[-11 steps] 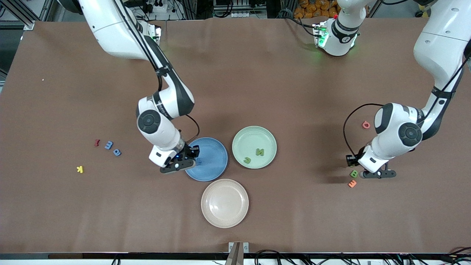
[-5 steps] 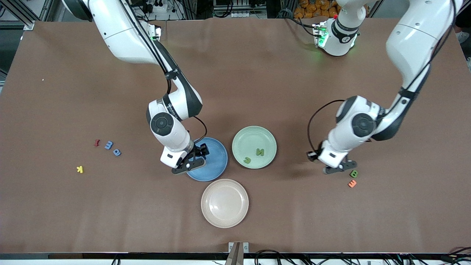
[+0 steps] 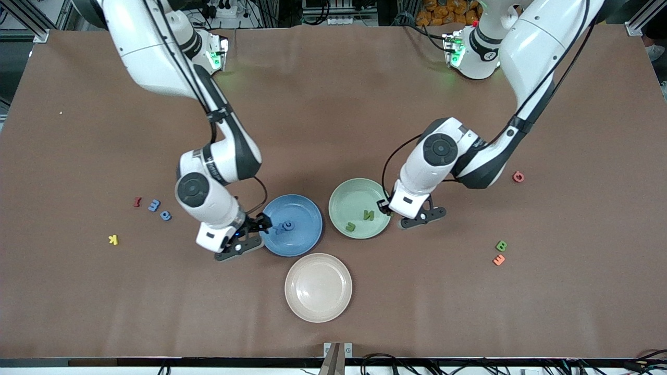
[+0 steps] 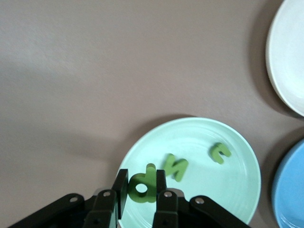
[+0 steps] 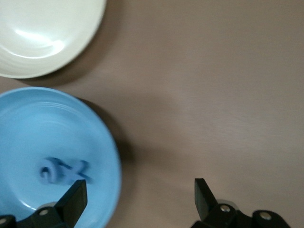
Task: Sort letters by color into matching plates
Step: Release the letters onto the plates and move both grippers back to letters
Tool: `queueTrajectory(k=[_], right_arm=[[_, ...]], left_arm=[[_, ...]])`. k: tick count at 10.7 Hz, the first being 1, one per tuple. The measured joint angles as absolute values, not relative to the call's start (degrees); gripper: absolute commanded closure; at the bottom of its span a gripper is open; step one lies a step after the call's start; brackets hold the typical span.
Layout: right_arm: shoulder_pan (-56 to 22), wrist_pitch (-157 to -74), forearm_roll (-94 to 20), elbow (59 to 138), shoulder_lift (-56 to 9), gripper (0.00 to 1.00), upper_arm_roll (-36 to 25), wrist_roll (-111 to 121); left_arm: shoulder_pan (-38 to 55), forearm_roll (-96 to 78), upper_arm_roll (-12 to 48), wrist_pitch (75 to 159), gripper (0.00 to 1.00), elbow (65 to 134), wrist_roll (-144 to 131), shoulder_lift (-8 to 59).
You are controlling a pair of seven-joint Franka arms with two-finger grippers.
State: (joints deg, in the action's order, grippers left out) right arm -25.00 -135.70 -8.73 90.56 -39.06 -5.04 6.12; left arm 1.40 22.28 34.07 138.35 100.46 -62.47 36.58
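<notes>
My left gripper (image 3: pixel 388 208) is shut on a green letter (image 4: pixel 142 183) and hangs over the rim of the pale green plate (image 3: pixel 359 190). Two green letters (image 3: pixel 368 214) lie in that plate. My right gripper (image 3: pixel 258 228) stands open and empty at the edge of the blue plate (image 3: pixel 305 208), one finger over the plate, the other over the table. Two blue letters (image 3: pixel 284 226) lie together in the blue plate. Two more blue letters (image 3: pixel 153 205) rest on the table toward the right arm's end. A green letter B (image 3: pixel 501 245) lies toward the left arm's end.
A cream plate (image 3: pixel 318 307) sits nearer the front camera than the two coloured plates. A red letter (image 3: pixel 137 201) and a yellow K (image 3: pixel 113 239) lie by the loose blue letters. An orange E (image 3: pixel 498 259) sits beside the green B, another red letter (image 3: pixel 518 176) farther back.
My right gripper opened, left a blue letter in the blue plate and drew back to its rim. My left arm carried the green letter from near the B to the green plate.
</notes>
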Motion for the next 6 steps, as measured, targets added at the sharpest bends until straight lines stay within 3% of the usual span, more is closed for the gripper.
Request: queueTrajectory(k=[1, 6], right_arm=[[-23.1, -134.8, -8.7, 90.5, -38.6, 0.00, -5.1, 8.3], [-13.3, -133.0, -8.8, 91.5, -37.7, 0.00, -5.2, 28.3]], left_arm=[[2.4, 22.3, 34.0, 138.3, 0.04, 100.3, -63.1, 36.8], [4.7, 22.3, 31.4, 138.2, 0.00, 100.1, -63.4, 37.7]])
